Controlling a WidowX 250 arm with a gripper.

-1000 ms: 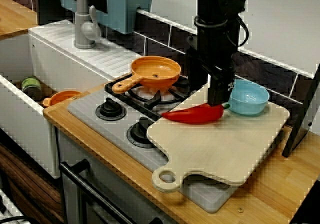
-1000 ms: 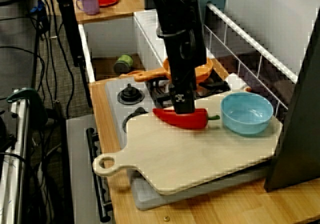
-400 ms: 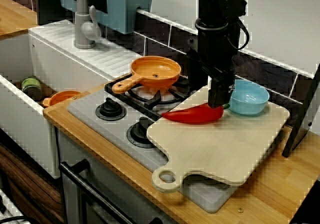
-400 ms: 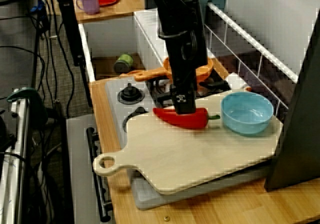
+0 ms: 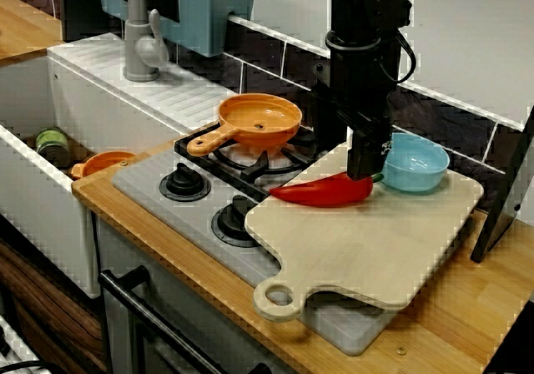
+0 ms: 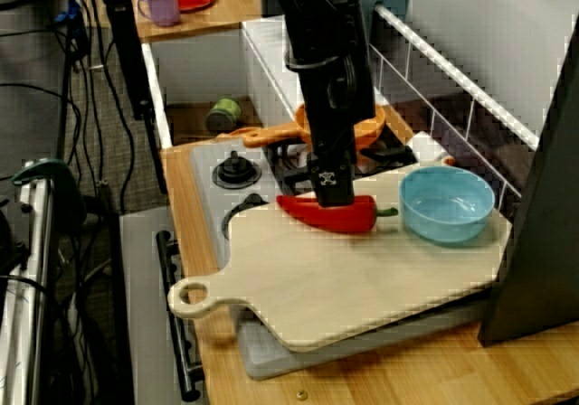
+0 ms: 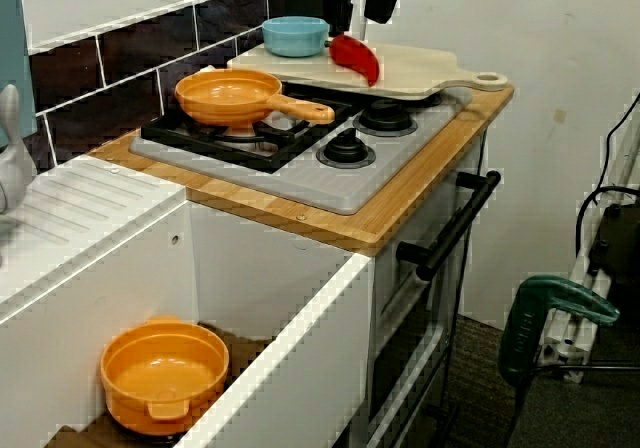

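Observation:
A red pepper lies along the far-left edge of a pale wooden cutting board, which rests over the right side of the stove. My black gripper hangs straight down over the pepper's stem end, close to its top. In the view from the sink side the two fingers stand apart just above the pepper, so the gripper is open with nothing in it. From the front-left view the gripper meets the pepper at its middle. A light blue bowl stands on the board right beside the gripper.
An orange pan sits on the back burner, handle pointing front-left. The stove knobs are at the front. The sink holds an orange bowl and a green can. A grey faucet stands behind it. A dark slanted post stands at the right.
The arm has lowered by a very small amount. The pepper, bowl and board have not moved.

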